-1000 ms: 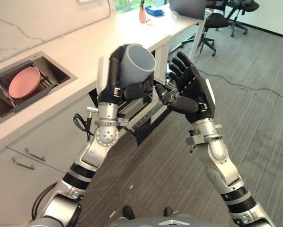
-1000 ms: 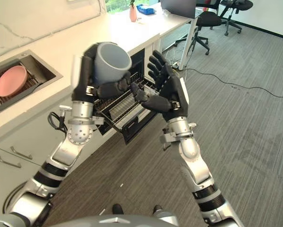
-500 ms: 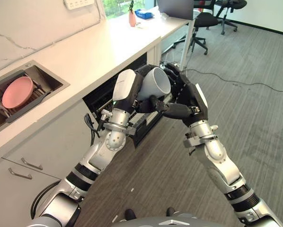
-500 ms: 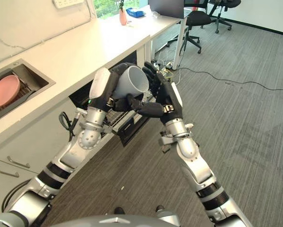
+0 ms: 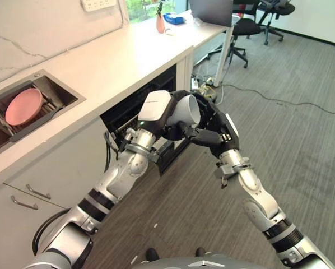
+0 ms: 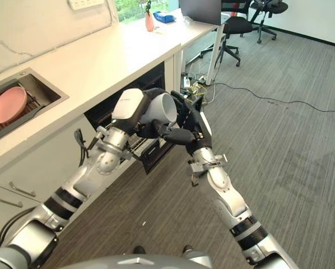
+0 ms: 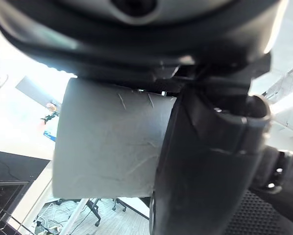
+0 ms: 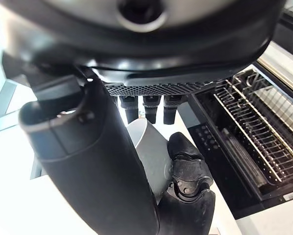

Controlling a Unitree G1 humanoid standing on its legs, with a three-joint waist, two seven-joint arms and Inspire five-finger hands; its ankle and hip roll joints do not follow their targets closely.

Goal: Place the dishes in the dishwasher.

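A grey cup (image 5: 185, 109) hangs on its side in front of the open dishwasher (image 5: 128, 112), mouth turned right, with my left hand (image 5: 156, 109) curled round its body. In the left wrist view the cup (image 7: 107, 142) sits tight against the palm. My right hand (image 5: 220, 131) meets it from the right: straight fingers lie behind the rim and the thumb reaches under the cup (image 8: 149, 147). The wire rack (image 8: 256, 142) is pulled out below both hands. A pink plate (image 5: 23, 106) lies in the sink (image 5: 61, 98) at the left.
The white counter (image 5: 117, 56) runs above the dishwasher, with a pink vase (image 5: 159, 25) at its far end. Cabinet drawers (image 5: 27, 196) stand at the lower left. Office chairs (image 5: 240, 28) and a floor cable (image 5: 279, 101) lie to the right on grey carpet.
Both hands have come down from chest height to the dishwasher opening with the cup. My right hand, spread apart a second ago, is still open against the cup.
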